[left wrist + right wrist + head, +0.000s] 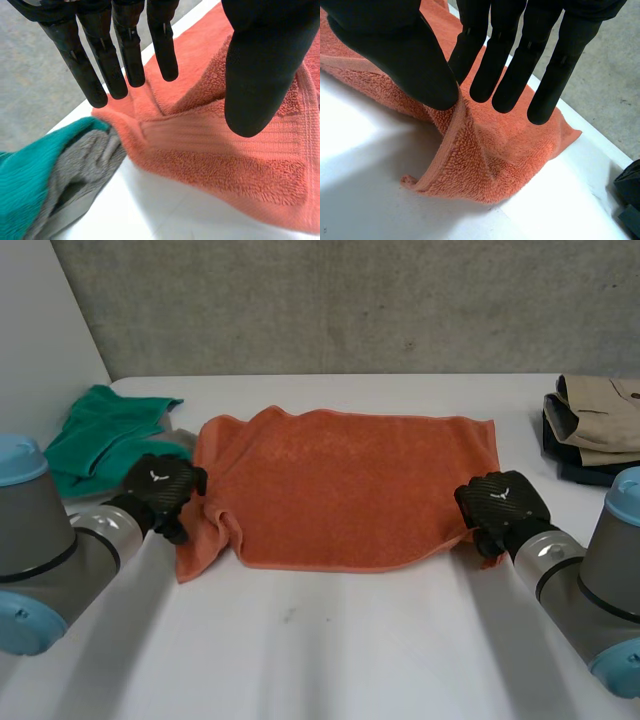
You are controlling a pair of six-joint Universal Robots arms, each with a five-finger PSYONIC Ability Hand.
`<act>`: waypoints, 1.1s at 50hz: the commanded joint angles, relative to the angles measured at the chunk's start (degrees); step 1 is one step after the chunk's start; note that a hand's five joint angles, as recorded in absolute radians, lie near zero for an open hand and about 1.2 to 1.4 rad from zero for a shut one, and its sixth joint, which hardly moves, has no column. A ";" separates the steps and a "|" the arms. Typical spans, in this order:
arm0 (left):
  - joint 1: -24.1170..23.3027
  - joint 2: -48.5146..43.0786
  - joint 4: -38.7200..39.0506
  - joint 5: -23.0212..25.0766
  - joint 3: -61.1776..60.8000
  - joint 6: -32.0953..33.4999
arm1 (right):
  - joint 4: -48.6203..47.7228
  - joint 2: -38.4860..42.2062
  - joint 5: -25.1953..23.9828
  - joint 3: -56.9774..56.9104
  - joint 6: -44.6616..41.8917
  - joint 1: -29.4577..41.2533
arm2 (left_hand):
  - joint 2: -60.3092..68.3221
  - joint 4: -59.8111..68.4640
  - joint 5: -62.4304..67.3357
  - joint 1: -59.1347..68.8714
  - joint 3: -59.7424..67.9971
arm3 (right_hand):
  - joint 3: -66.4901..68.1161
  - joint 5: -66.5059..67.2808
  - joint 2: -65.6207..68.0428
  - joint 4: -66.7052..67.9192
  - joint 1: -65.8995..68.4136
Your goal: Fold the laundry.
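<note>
Folded clothes [600,420] run past the head view's edge; the right robot hand [503,505] hides the orange towel's [340,490] near right corner

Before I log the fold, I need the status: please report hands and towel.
Left hand open over orange towel, left edge. Right hand pinching right edge, lifted. Green cloth and grey cloth beside towel's left edge.

One orange towel [345,490], one green cloth [100,435], one grey cloth [80,172], one stack of folded clothes [600,415]
</note>
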 commanded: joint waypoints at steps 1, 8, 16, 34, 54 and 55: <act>-2.58 4.20 1.44 -3.19 -6.32 -5.05 | 0.05 -0.23 -0.06 0.08 0.24 -0.08 | 2.21 2.58 2.84 2.12 1.98 | 11.80 12.66 12.86 11.39 14.84; -7.50 3.15 7.05 -5.38 -7.92 -16.82 | 0.22 -0.23 0.03 0.35 0.24 0.09 | 2.21 2.58 2.84 2.12 1.98 | 11.80 12.66 12.86 11.39 14.84; -11.11 -4.58 9.53 -10.57 -1.50 -18.16 | 0.31 -0.14 0.03 1.31 0.33 0.36 | 2.37 2.75 3.01 2.29 2.14 | 11.80 12.66 12.86 11.39 14.84; -11.99 -13.47 9.09 -17.60 6.59 -17.19 | 0.40 -0.14 0.03 2.11 0.33 0.01 | 7.40 7.78 8.03 7.31 7.17 | 11.80 12.66 12.86 11.39 14.84; -6.81 -0.30 9.62 -22.70 -8.25 -5.94 | 0.31 -0.14 -0.06 1.31 -0.03 -0.08 | 11.29 11.66 11.92 11.20 11.06 | 11.80 12.66 12.86 11.39 14.84; -6.72 0.59 9.62 -22.44 -8.87 -5.94 | 0.31 -0.14 -0.06 1.31 -0.03 -0.08 | 11.29 11.66 11.92 11.20 11.06 | 11.80 12.66 12.86 11.39 14.84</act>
